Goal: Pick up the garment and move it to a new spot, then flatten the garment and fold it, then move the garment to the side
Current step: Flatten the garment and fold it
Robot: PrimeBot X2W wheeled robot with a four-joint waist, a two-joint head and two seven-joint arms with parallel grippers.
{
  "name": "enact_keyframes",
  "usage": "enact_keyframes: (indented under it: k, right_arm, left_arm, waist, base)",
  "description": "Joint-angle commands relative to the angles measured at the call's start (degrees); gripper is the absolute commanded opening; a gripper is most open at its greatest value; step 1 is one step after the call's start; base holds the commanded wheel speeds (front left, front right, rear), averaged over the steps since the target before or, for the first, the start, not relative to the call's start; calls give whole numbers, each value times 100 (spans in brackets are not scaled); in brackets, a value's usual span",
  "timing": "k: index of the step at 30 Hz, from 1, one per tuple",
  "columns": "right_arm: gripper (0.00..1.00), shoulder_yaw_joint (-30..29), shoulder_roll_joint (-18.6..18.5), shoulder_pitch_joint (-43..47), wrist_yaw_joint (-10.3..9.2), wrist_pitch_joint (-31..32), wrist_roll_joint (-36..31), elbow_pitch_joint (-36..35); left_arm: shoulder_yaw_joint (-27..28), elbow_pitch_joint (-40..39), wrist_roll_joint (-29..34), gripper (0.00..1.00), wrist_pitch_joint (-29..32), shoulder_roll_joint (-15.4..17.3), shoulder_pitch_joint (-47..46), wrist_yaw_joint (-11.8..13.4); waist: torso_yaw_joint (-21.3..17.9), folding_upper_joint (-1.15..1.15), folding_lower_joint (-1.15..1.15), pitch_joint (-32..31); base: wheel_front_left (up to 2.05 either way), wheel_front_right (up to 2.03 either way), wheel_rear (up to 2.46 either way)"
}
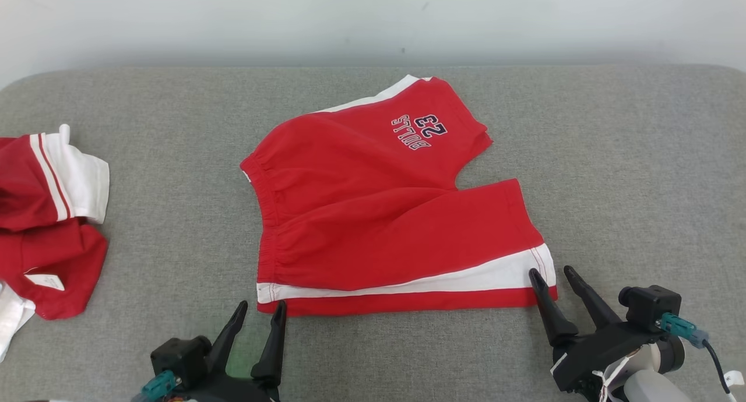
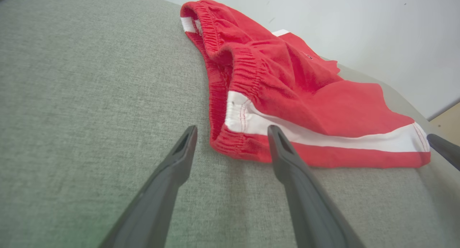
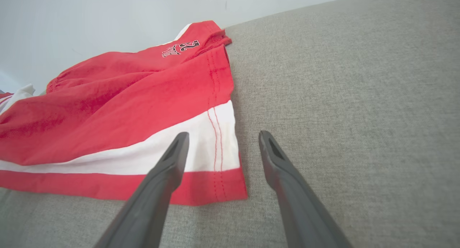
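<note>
The grey fabric-covered counter (image 1: 612,157) lies bare toward its right end and in the near strip. The red shorts (image 1: 373,215) lie flat mid-counter, long axis left to right, waistband toward the left edge and leg hems toward the right. A heap of red-and-white clothes (image 1: 46,215) sits at the left edge. The left gripper (image 1: 261,306) straddles the near waistband corner and the right gripper (image 1: 551,271) the near hem corner, both with fingers spread, grasping nothing.

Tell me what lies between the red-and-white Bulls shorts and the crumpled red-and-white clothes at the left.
Just bare grey fabric surface between the shorts and the clothes, shown in the head view.
</note>
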Motion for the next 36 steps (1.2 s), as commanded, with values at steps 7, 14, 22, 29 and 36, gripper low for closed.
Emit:
enact_keyframes:
  k: [7,14,22,29,36]
  right_arm:
    - [0,24,72,-145,-11,75,-295,226]
    - [0,-194,43,98,-11,-120,-681,-30]
    - [0,-576,164,744,-11,-171,-668,-914]
    - [0,-824,132,619,-11,133,-458,-1657]
    - [0,-937,-193,-847,-11,824,24,-1909]
  left_arm:
    - [-259,500,148,21,-20,9,-484,-29]
    - [-144,282,345,0,-20,-72,-397,-29]
    - [-64,-363,415,0,-20,-70,126,-31]
    - [-142,-901,419,0,13,108,-284,-32]
    - [-397,-1201,-314,0,802,645,-2164,-31]
  waist:
    - [73,0,0,-14]
    - [100,0,0,-81]
    - [131,0,0,-199]
    - [163,0,0,-107]
    - [123,0,0,318]
  base:
    - [0,0,0]
    - [0,0,0]
    - [0,0,0]
    - [0,0,0]
    - [0,0,0]
